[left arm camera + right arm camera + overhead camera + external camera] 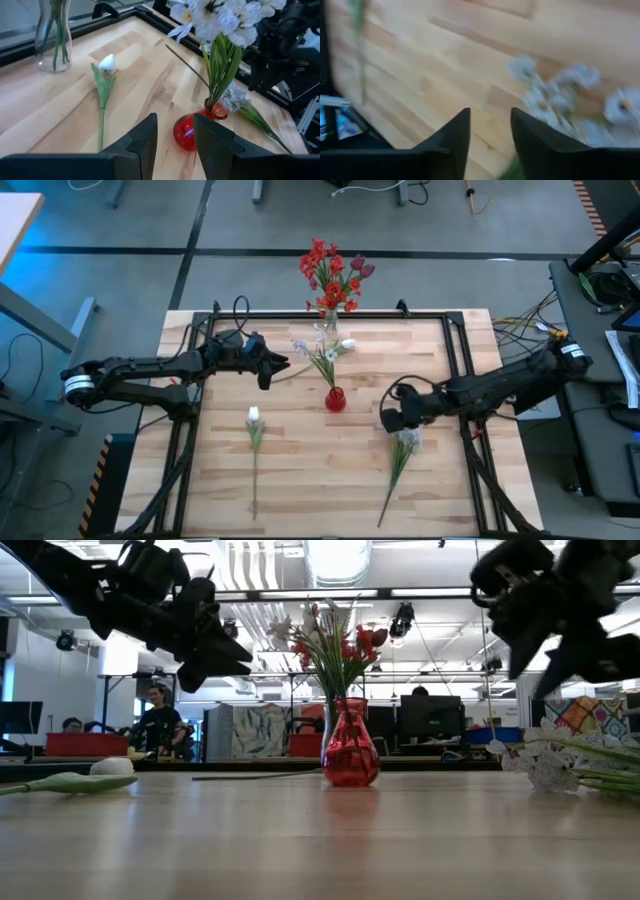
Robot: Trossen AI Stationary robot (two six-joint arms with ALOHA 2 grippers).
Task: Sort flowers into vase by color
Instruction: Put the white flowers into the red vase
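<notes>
While both arms are held above the wooden desk [300, 470], nothing is gripped by either; the left gripper [272, 366] is seen over the desk's left part, just beside the red vase [335, 398], its jaws set narrowly apart and empty in the left wrist view; the right gripper [392, 418] is positioned directly above the pale blue-white cluster [405, 442], its jaws likewise parted with nothing between them. White flowers [322, 350] are already stood in the red vase near the desk's middle; red flowers [333, 275] are stood in a clear vase [329, 323] at the far edge. A white tulip [254, 420] is left lying flat on the desk's left part, and the pale cluster's stem is laid towards the near edge on the right.
</notes>
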